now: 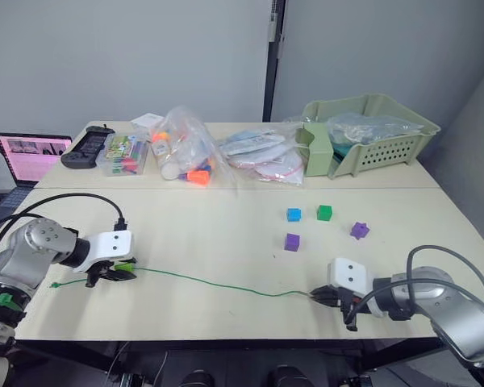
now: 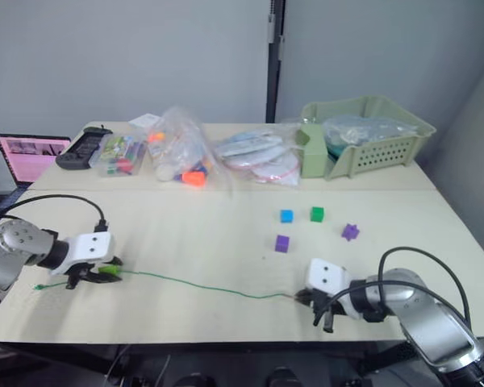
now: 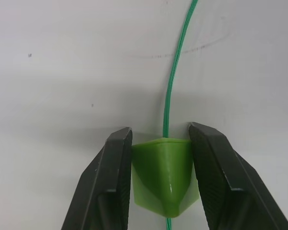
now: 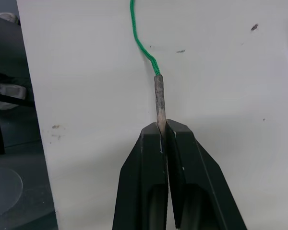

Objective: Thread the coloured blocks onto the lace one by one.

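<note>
The green lace (image 1: 210,282) runs across the near part of the table. My left gripper (image 1: 117,271) is shut on a lime green block (image 3: 164,178) with the lace (image 3: 172,76) passing through it. My right gripper (image 1: 321,297) is shut on the lace's stiff tan tip (image 4: 159,100) near the front edge. Four loose blocks lie on the table to the right: a blue block (image 1: 294,214), a dark green block (image 1: 324,212), a purple block (image 1: 291,242) and another purple block (image 1: 359,230).
At the back stand a green basket (image 1: 371,133), clear bags of toy pieces (image 1: 185,153) and of flat items (image 1: 262,153), a small clear box (image 1: 123,155) and a black device (image 1: 87,147). A laptop (image 1: 34,157) sits far left. The table's front edge lies just below the lace.
</note>
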You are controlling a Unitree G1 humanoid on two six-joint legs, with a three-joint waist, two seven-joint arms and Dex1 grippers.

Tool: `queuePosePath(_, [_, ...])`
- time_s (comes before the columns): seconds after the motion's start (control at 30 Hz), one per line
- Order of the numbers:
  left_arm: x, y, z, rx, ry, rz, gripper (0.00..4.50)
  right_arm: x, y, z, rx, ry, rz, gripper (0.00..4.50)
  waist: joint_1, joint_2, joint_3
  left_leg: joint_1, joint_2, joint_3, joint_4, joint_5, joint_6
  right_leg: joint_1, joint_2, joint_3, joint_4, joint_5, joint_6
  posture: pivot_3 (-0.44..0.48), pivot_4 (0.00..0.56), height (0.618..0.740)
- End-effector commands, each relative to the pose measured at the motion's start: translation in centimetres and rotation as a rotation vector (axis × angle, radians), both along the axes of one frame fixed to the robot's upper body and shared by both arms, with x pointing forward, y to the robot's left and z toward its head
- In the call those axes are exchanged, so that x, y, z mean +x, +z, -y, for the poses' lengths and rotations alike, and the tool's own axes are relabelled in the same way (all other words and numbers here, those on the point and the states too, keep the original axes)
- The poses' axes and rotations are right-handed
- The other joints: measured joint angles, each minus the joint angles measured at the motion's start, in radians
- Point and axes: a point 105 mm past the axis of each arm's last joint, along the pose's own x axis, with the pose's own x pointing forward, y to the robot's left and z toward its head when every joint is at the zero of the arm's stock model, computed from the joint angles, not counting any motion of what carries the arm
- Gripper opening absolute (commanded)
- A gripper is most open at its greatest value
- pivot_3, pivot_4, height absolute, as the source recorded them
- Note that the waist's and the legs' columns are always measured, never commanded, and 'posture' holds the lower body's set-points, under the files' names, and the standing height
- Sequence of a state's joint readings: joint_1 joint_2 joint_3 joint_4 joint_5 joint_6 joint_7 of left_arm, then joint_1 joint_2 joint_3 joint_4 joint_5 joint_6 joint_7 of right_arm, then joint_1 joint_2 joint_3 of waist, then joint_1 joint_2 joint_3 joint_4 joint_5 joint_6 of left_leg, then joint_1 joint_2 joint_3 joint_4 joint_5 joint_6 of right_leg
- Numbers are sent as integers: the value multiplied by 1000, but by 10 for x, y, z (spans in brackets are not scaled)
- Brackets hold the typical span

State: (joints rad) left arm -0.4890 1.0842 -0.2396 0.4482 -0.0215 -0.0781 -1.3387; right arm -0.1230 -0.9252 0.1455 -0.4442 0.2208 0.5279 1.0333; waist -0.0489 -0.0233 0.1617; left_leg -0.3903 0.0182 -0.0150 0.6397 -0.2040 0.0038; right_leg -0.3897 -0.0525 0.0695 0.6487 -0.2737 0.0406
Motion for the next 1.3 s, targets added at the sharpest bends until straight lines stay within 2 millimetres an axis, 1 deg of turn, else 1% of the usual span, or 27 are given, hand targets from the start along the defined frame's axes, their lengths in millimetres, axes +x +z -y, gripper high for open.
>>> queuePosePath(0.03, [-14,-12,-11,30,26,-81,1305,2,8,-5,15,24,33,0,2,0,0,-1,0,0,0,0,0,0,0,0,0,0,0,0,150,740])
queuePosePath(0.1, [-12,-8,-2,-26,29,-76,2339,4,8,-7,22,27,37,0,4,0,0,-1,0,1,0,0,0,-1,-1,0,0,0,0,0,150,740])
queuePosePath(0.17, [-11,4,13,-110,13,-91,2981,4,10,-13,36,42,40,0,4,0,0,-3,-1,0,0,0,0,-2,-1,0,0,0,0,0,150,740])
queuePosePath(0.2, [-4,15,25,-148,-8,-42,3292,5,11,-16,45,49,43,0,6,0,0,-5,-1,0,0,0,0,-4,-1,0,0,0,0,0,150,740])
queuePosePath(0.23, [1,23,33,-169,-23,-6,3622,5,12,-19,51,53,44,0,9,0,0,-8,-1,0,1,0,0,-6,-1,0,0,0,0,0,150,740])
queuePosePath(0.3, [5,36,49,-222,-47,14,4311,6,13,-23,59,58,45,0,19,-4,2,-18,-2,-1,6,0,0,-15,-2,-1,4,4,-4,0,150,740])
queuePosePath(0.33, [5,43,63,-265,-77,10,4415,6,14,-26,60,64,45,0,23,-5,3,-21,-3,-2,9,0,0,-18,-2,-1,7,4,-4,0,150,740])
queuePosePath(0.37, [3,48,84,-313,-122,4,4415,7,14,-30,59,72,45,0,27,-7,4,-23,-3,-3,11,0,0,-18,-2,-1,8,4,-4,0,150,740])
queuePosePath(0.4, [2,52,97,-343,-153,-1,4415,7,15,-32,58,77,45,0,31,-7,4,-24,-3,-3,12,0,0,-19,-3,-2,8,5,-3,0,150,740])
queuePosePath(0.43, [-1,53,111,-367,-179,-8,4415,7,15,-35,56,81,45,0,35,-7,4,-25,-4,-3,13,0,0,-19,-3,-2,8,5,-3,0,150,740])
queuePosePath(0.47, [-6,51,129,-394,-224,-26,4415,8,16,-38,54,84,46,0,36,-7,4,-25,-4,-3,13,0,0,-19,-4,-2,8,5,-2,0,150,740])
queuePosePath(0.5, [-10,48,145,-421,-251,-39,4415,9,16,-42,53,87,46,0,35,-7,4,-25,-4,-3,14,0,0,-18,-4,-2,8,5,-2,0,150,740])
queuePosePath(0.53, [-14,46,156,-439,-266,-47,4415,10,17,-44,51,88,46,0,35,-7,4,-25,-4,-3,14,0,0,-18,-4,-2,7,5,-2,0,150,740])
queuePosePath(0.57, [-16,41,171,-461,-290,-50,4415,12,17,-47,48,85,47,0,35,-7,4,-25,-5,-3,14,0,0,-18,-4,-1,7,5,-1,0,150,740])
queuePosePath(0.6, [-17,38,180,-474,-300,-50,4415,13,17,-49,45,83,47,0,35,-7,4,-25,-5,-3,14,0,0,-18,-4,-2,8,5,-1,0,150,740])
queuePosePath(0.63, [-19,31,193,-473,-329,-43,4415,15,16,-51,37,78,48,0,35,-7,4,-25,-5,-4,14,0,0,-18,-4,-2,8,5,-2,0,150,740])
queuePosePath(0.67, [-18,24,208,-491,-339,-41,4415,18,15,-53,30,73,46,0,35,-7,4,-25,-5,-4,15,0,0,-18,-3,-2,8,5,-2,0,150,740])
queuePosePath(0.73, [-16,16,229,-544,-347,-35,4415,20,14,-55,20,64,46,0,36,-7,4,-25,-6,-4,15,0,0,-18,-3,-2,8,5,-2,0,150,740])
queuePosePath(0.77, [-13,14,235,-576,-335,-36,4415,22,14,-55,17,58,48,0,36,-8,4,-25,-6,-5,16,0,0,-17,-3,-2,8,5,-2,0,150,740])
queuePosePath(0.87, [-8,6,242,-610,-326,-29,4415,23,14,-56,15,50,50,0,34,-8,4,-26,-6,-6,18,0,0,-17,-3,-3,9,5,-2,0,150,740])
queuePosePath(1.0, [-8,0,244,-605,-349,-26,4415,22,15,-56,19,44,47,0,34,-8,4,-25,-6,-6,18,0,0,-17,-3,-3,10,5,-2,0,150,740])
queuePosePath(1.17, [-12,1,247,-616,-368,-35,4415,21,16,-55,23,41,45,0,37,-8,4,-25,-7,-6,19,0,0,-17,-4,-3,9,5,-2,0,150,740])
queuePosePath(1.3, [-13,1,250,-623,-375,-42,3281,21,17,-57,26,43,47,0,37,-8,4,-25,-7,-7,19,0,0,-16,-4,-3,9,5,-2,0,150,740])
